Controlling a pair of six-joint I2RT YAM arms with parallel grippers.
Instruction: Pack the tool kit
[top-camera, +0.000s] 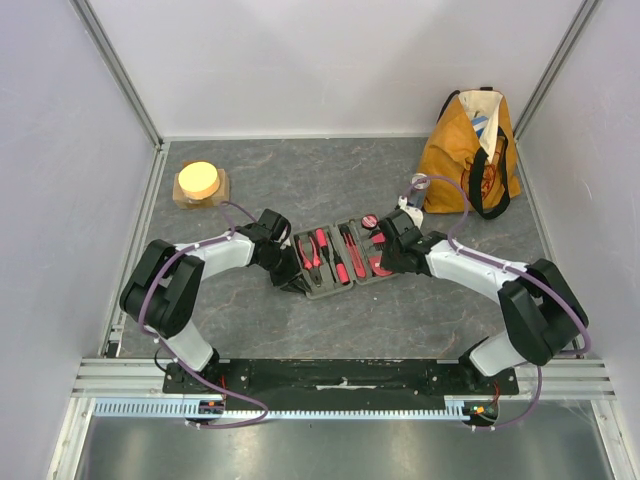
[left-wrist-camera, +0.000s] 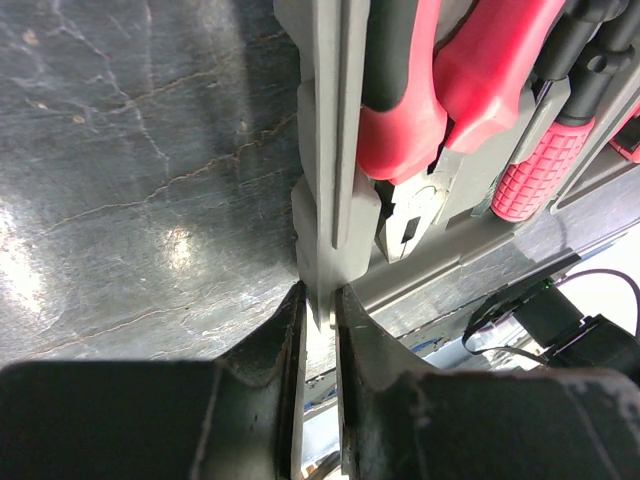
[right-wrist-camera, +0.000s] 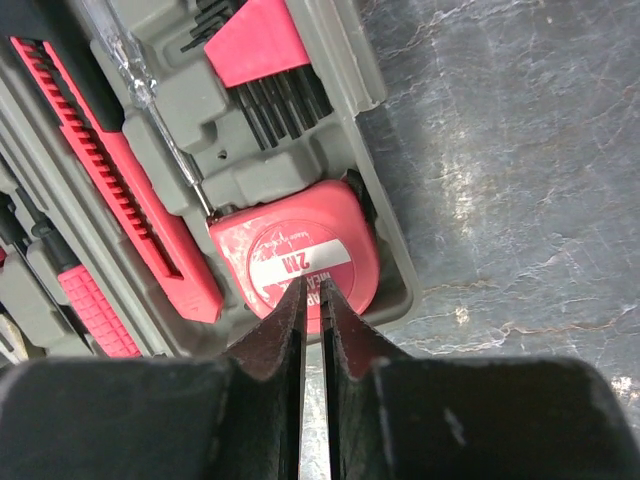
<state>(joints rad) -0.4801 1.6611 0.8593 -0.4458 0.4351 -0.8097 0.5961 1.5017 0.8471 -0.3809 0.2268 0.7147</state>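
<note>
- Case (left-wrist-camera: 338, 120) lies open & flat mid-table (top-camera: 300, 180), betw. the two arms. Orange bag (top-camera: 455, 150) stands well apart, far R corner.
- L gripper (left-wrist-camera: 320, 305): fingers (left-wrist-camera: 265, 370) nearly together, pinched on the case's L rim, w/ the thin grey wall betw. them. Looks like it's steadying the case.
- Pliers (left-wrist-camera: 410, 190) sit in their slot just inside that rim.
- R gripper (right-wrist-camera: 312, 295): fingers (right-wrist-camera: 270, 340) almost closed, only a slit betw. them, nothing held. Tips are at the near edge of the red tape measure (right-wrist-camera: 290, 250), touching or just above, can't tell which.
- Tape measure lies in its corner pocket in the R half of the case, cutter (right-wrist-camera: 130, 190) in the slot beside it.
- Step in hand, my guess: pressing the tape measure home, i.e. the last of the seating. Lid not yet closed.
- Next prob. needs: R tips off the tape measure, a check that it's flush, then get under one half's outer rim & fold it over on the hinge while the other half is held down.
- L grip on the rim may have to shift so it doesn't get trapped.
</note>
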